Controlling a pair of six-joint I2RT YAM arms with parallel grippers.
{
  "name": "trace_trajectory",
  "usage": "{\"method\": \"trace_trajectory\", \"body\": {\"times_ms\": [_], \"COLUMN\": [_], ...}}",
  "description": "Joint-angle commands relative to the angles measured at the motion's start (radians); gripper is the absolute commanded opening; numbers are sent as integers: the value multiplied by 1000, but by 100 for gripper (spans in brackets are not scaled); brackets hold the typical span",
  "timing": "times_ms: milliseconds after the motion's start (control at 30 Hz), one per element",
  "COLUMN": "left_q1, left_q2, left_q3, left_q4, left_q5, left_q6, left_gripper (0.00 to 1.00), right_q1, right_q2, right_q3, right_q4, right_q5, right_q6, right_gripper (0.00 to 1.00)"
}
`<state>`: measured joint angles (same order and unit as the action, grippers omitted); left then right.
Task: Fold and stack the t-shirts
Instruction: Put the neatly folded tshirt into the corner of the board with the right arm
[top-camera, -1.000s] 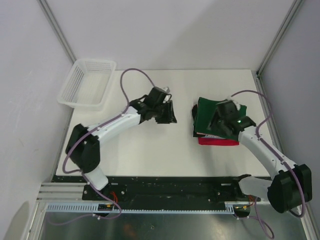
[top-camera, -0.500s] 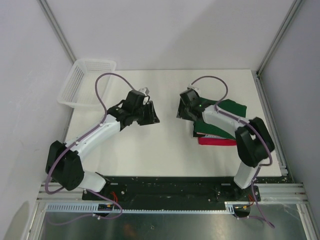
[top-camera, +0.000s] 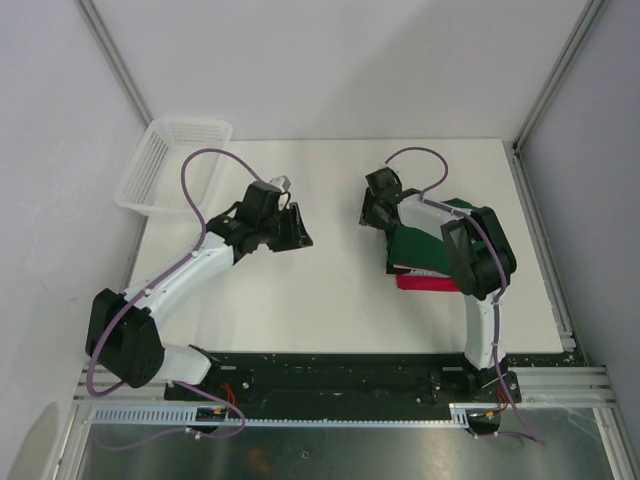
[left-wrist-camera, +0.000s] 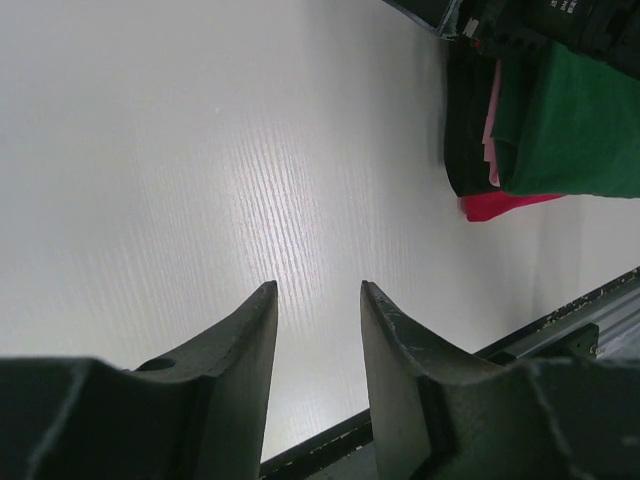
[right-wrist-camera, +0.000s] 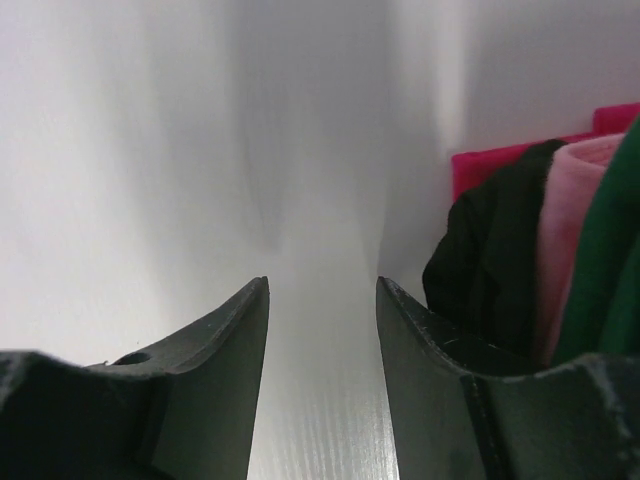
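Observation:
The folded t-shirts lie in one stack at the right of the table. The dark green t-shirt (top-camera: 422, 244) is on top and the red one (top-camera: 428, 282) at the bottom. In the right wrist view the stack's edge shows green (right-wrist-camera: 612, 270), pink (right-wrist-camera: 572, 225), a black layer (right-wrist-camera: 488, 262) and red (right-wrist-camera: 500, 162). My right gripper (top-camera: 368, 218) (right-wrist-camera: 322, 285) is open and empty, low over bare table just left of the stack. My left gripper (top-camera: 299, 229) (left-wrist-camera: 318, 290) is open and empty at mid table, apart from the stack (left-wrist-camera: 580, 130).
A white mesh basket (top-camera: 175, 165) stands at the table's far left corner. The right arm's links and purple cable arch over the stack. The black front rail (left-wrist-camera: 560, 320) runs along the near edge. White walls close in the back and sides.
My right gripper has left the top of the stack and swung to its left side. My left gripper has drawn back to the left, away from the centre.

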<state>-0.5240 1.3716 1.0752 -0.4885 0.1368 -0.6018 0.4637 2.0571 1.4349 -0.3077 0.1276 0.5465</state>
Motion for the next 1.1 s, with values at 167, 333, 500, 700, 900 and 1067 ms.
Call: {"method": "trace_trajectory", "body": {"times_ms": [167,333,500,700,900,1067], "left_q1": [7,10,10,10,10,10], "left_q2": [-38,-41,-44,-41,-42,-52], "left_q3": [-14,-18,-22,-25,-26,-34], "left_q4": [19,19,20,20,20,20], "left_q5": [16,17,17,23,28,20], "left_q6": [17,17,16,12,5,4], "left_gripper": [43,43,42,42,42,42], "right_q1": [-41,-91,-150,-267,-357,-372], "right_q2": [-70,-161,-280,-437,-515,-538], "right_q3": [-106,-252,-396,-589,-666,-655], "right_q4": [-29,-3,22,47,58,87], "right_q5": [75,65,47,12,-28,-69], "right_q6": [73,103,98,96,73,50], "right_gripper": [51,51,52,52,52,52]}}
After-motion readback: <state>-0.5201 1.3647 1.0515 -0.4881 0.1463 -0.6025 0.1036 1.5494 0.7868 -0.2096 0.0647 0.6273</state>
